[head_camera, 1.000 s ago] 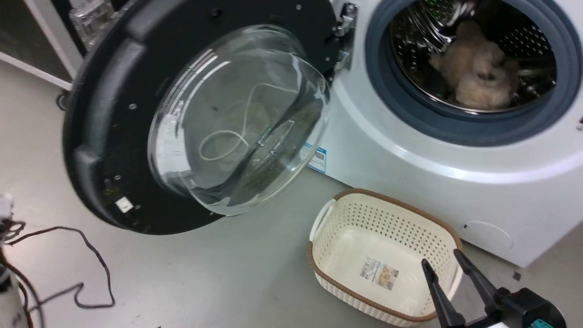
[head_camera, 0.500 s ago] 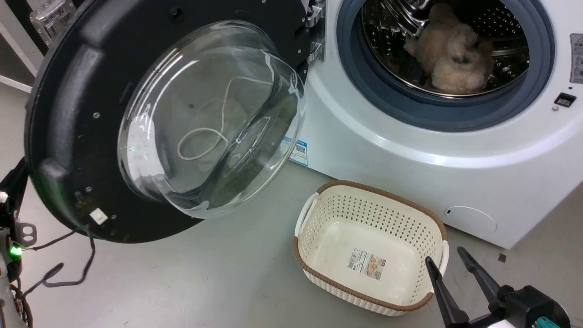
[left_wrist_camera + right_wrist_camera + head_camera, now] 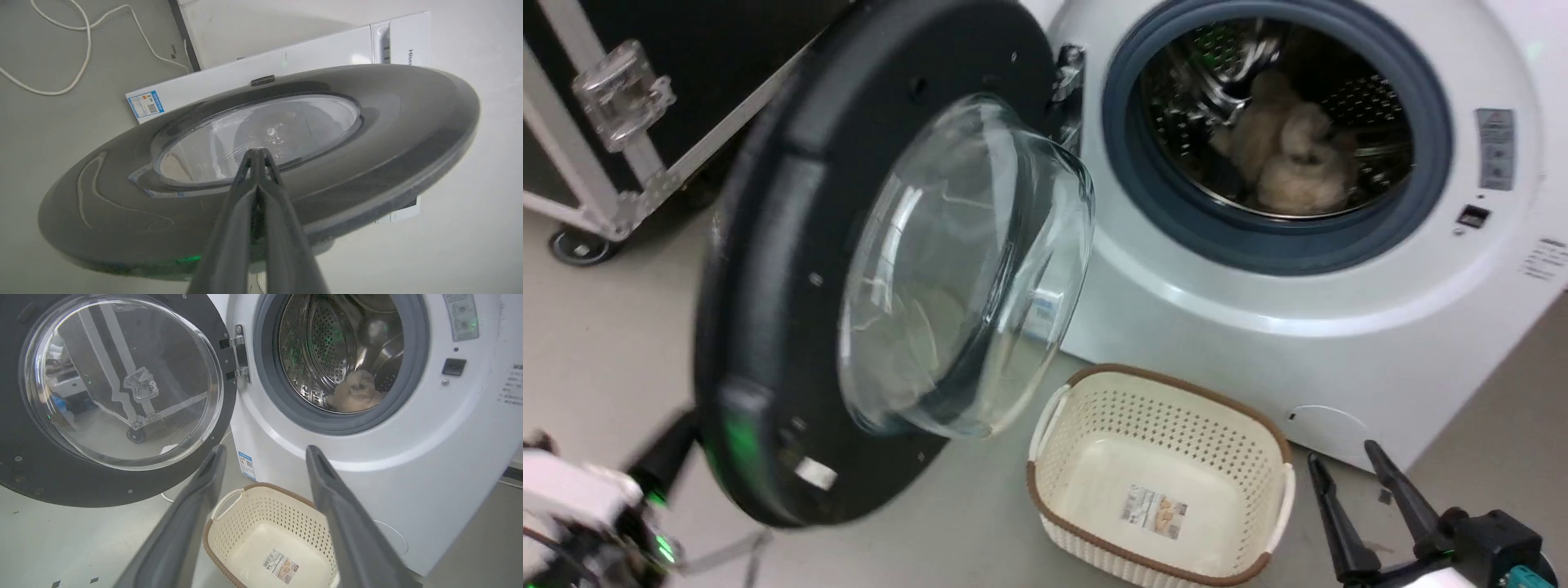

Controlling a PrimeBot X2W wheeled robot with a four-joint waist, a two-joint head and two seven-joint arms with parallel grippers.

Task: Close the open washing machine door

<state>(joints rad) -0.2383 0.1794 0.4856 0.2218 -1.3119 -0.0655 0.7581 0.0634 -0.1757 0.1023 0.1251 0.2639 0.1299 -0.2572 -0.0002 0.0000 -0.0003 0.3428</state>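
The washing machine door (image 3: pixel 768 269) stands about half open, hinged at the left of the drum mouth, with its clear glass bowl (image 3: pixel 956 261) bulging toward the machine. In the left wrist view my left gripper (image 3: pixel 258 152) is shut with nothing in it, tips against the door's (image 3: pixel 367 134) outer face at the window's edge. The head view shows its dark fingers (image 3: pixel 663 462) running behind the door's lower left rim. My right gripper (image 3: pixel 1343 455) hangs open at the lower right, apart from the door (image 3: pixel 12 469), its own view showing spread fingertips (image 3: pixel 265 449).
The white washing machine (image 3: pixel 1258 327) holds a beige fluffy item (image 3: pixel 1282 155) in its drum. A cream perforated basket (image 3: pixel 1160 474) sits on the floor below the drum mouth, in front of my right gripper. A black wheeled case (image 3: pixel 621 98) stands at the upper left. A white cable (image 3: pixel 81 41) lies on the floor.
The door has swung further toward the machine, its inner face now turned more edge-on. My left arm has come into view behind its lower rim. The head camera shifted too.
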